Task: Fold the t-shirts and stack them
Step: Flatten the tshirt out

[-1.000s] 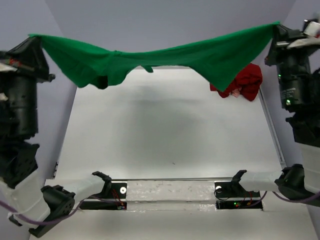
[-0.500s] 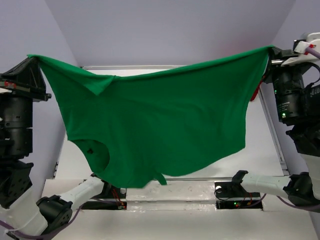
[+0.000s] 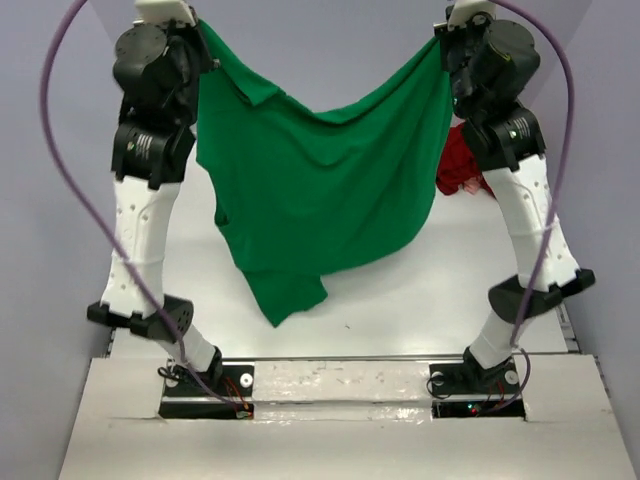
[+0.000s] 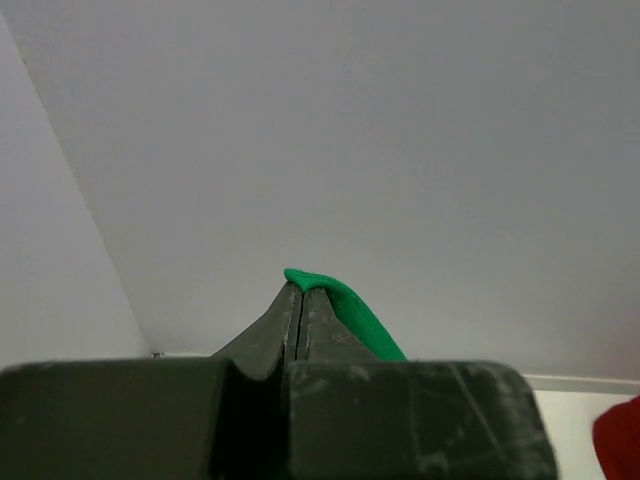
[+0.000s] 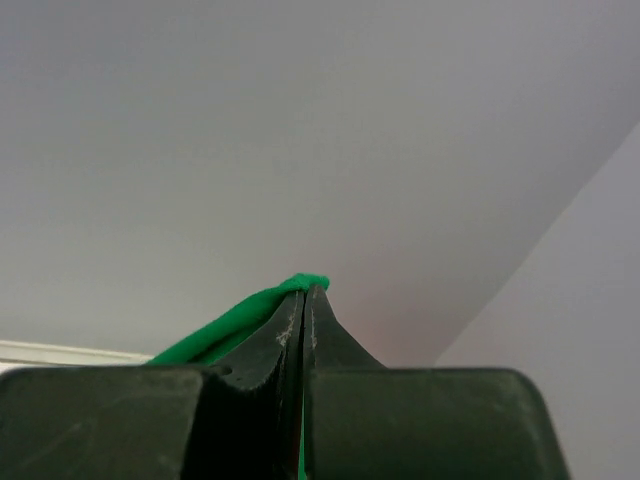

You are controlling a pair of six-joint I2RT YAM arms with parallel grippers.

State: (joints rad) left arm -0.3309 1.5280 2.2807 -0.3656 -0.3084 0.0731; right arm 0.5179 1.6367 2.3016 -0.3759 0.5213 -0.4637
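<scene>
Two arms that stood spread out at the picture's sides half a second ago now stand upright and closer together, and the green t-shirt [image 3: 320, 190] that was stretched wide between them hangs narrower, with a deeper sag along its top edge.

On the left, the left claw [image 3: 198, 27] is up high, its fingers pressed together on the shirt's upper left corner. The left wrist view shows the left claw [image 4: 300, 286] with no gap and green cloth [image 4: 352, 315] pinched at the tips. From there the shirt's left edge drops just beside the left arm [image 3: 140, 230]. A folded flap sits near the top left. The lowest corner hangs left of centre over the worktop [image 3: 430, 300]; whether it touches the surface cannot be told.

In the middle, the hem that earlier reached down to the near rail now ends well short of it. That leaves a bare band of worktop between the cloth and the arm bases, widest under the shirt's right half.

On the right, the shirt's right edge rises to the right claw [image 3: 443, 38], also clamped shut on cloth; its wrist view shows the right claw [image 5: 304, 288] closed with green [image 5: 245, 322] beside the tips. The dark red t-shirt [image 3: 460, 165], nearly hidden before, shows again as a crumpled heap at the far right of the worktop, partly behind the right arm [image 3: 530, 215] and just beside the green edge.
</scene>
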